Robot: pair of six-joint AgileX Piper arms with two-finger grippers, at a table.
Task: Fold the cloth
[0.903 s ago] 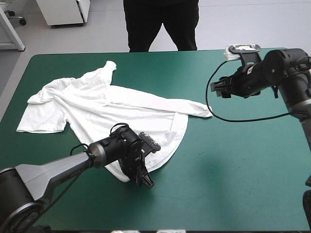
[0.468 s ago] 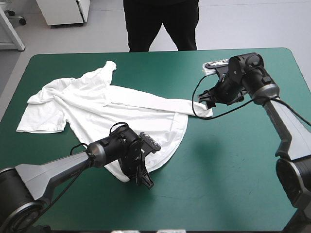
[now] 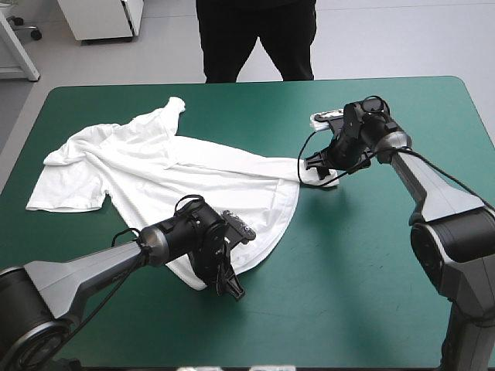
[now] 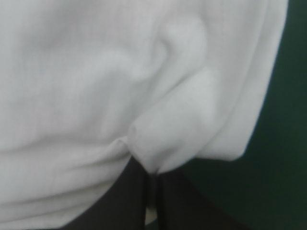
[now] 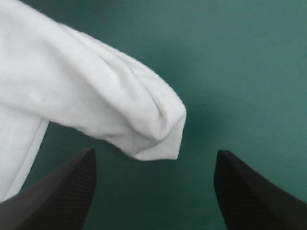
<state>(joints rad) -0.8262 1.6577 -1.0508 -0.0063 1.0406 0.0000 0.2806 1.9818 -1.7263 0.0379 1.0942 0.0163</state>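
The white T-shirt (image 3: 170, 182) lies spread and rumpled across the table's left half, a long fold running out to a tip near the middle right. My left gripper (image 3: 230, 289) sits at the shirt's near hem, shut on the T-shirt; in the left wrist view the white T-shirt (image 4: 120, 81) bunches where my left gripper (image 4: 151, 178) pinches it. My right gripper (image 3: 315, 168) hovers open over the fold's tip. In the right wrist view the rounded tip of the T-shirt (image 5: 144, 120) lies just ahead of my right gripper (image 5: 153, 179), fingers wide apart.
Bare teal-green cover (image 3: 371, 278) fills the table's right and near parts. The table's near edge runs close below my left gripper.
My right arm has swung in from the far right corner and come down over the tip of the shirt's long fold. The left arm and the shirt have not moved.
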